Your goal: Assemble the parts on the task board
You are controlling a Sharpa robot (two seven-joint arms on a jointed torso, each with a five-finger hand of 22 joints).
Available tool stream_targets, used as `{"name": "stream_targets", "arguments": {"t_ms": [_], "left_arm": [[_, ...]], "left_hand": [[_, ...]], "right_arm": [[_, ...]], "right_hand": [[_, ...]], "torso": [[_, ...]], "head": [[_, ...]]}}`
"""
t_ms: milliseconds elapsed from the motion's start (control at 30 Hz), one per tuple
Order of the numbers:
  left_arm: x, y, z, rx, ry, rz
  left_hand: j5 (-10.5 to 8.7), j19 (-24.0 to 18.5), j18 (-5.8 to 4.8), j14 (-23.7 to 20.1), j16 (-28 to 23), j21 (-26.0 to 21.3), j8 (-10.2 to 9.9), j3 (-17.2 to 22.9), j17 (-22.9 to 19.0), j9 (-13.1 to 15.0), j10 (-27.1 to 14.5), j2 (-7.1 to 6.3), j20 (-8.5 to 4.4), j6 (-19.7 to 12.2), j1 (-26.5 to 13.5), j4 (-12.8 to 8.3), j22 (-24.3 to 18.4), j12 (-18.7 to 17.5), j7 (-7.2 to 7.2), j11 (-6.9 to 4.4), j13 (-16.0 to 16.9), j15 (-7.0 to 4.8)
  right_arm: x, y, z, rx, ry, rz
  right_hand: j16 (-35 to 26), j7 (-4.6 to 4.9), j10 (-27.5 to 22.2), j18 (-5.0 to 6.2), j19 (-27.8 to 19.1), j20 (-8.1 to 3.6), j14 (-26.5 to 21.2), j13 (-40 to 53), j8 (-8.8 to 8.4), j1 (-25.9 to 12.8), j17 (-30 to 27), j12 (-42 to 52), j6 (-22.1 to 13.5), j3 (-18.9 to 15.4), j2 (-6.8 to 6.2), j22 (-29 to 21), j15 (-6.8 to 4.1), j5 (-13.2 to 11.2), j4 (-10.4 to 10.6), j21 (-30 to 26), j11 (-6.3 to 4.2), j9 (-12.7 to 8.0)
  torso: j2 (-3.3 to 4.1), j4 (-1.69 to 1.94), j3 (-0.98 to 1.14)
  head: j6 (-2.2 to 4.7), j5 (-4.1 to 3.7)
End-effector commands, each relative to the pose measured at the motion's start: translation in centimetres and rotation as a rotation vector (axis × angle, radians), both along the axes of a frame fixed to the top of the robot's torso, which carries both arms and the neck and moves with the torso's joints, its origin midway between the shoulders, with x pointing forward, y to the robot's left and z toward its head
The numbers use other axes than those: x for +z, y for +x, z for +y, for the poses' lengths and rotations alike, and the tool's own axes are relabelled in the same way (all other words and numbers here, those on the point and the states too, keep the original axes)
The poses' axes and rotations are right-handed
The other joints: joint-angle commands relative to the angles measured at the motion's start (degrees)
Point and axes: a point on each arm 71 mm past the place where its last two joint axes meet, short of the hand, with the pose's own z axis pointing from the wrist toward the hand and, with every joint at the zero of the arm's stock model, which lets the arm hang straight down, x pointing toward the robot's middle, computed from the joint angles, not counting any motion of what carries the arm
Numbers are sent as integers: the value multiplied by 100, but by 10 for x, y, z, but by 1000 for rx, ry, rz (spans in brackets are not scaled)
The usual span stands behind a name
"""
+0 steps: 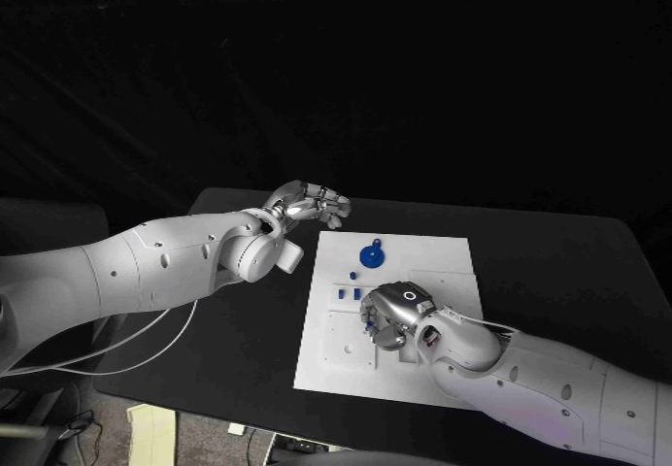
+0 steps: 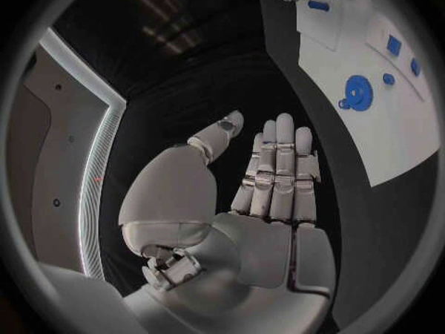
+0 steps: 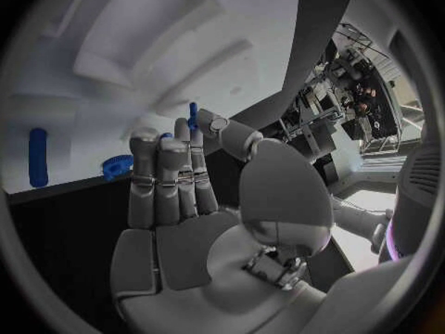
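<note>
Black surface [image 1: 560, 252] carries the white board [image 1: 420, 379] at centre, long axis running roughly 12 to 6 in the head view. Left arm [image 1: 126, 272] comes in from 9 o'clock; right arm [image 1: 560, 388] from 4 o'clock.

Right hand [image 1: 399, 316] sits over the board's middle, clearly the nearer hand to the parts. Its wrist view shows a small blue part [image 3: 193, 116] at the tips of thumb and a finger, apparently pinched; the contact is too small to confirm, and the other fingers [image 3: 162, 178] stand straight. Left hand [image 1: 311, 204] hovers off the board, beyond its 11 o'clock corner, fingers extended side by side and holding nothing.

Blue gear [image 1: 373, 256] lies on the board at about 12 o'clock from the right hand, near but apart, and at about 4 o'clock from the left hand. Small blue pieces [image 1: 346, 290] lie just at 9–10 o'clock of the right hand. A blue peg [image 3: 37, 157] lies flat on the board in the right wrist view.

Judgement: the next move likely falls to the right hand, seating its part into the board directly beneath.
</note>
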Motion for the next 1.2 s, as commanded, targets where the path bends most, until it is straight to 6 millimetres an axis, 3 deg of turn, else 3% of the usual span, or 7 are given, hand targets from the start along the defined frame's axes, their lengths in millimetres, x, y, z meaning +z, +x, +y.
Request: {"name": "stream_targets", "arguments": {"t_ms": [33, 1200], "left_arm": [[2, 0, -2, -7, -12, -6], [1, 0, -4, -16, -13, 2]], "left_hand": [[32, 40, 53, 25, -31, -38, 34, -29, 8, -7, -7, 28, -6, -43, -37, -7, 8, 14, 5, 1, -7, 0], [26, 42, 52, 25, -60, -51, 36, -30, 35, -13, -14, 25, -3, -54, -45, -2, 13, 12, 9, 4, -11, 2]], "right_arm": [[-2, -3, 1, 17, -13, -2], [-11, -6, 9, 24, -40, 19]], "right_hand": [[20, 17, 267, 305, -3, -33, -10, 5, 35, 15, 6, -12, 24, 14, 68, 122, -32, 20, -25, 23, -7, 7], [19, 17, 270, 305, -3, -36, -9, 13, 31, 9, 12, -24, 21, 8, 79, 120, -33, 37, -32, 28, -7, 15]], "torso": [[0, 5, -4], [0, 2, -5]], "head": [[-36, 18], [-73, 81]]}}
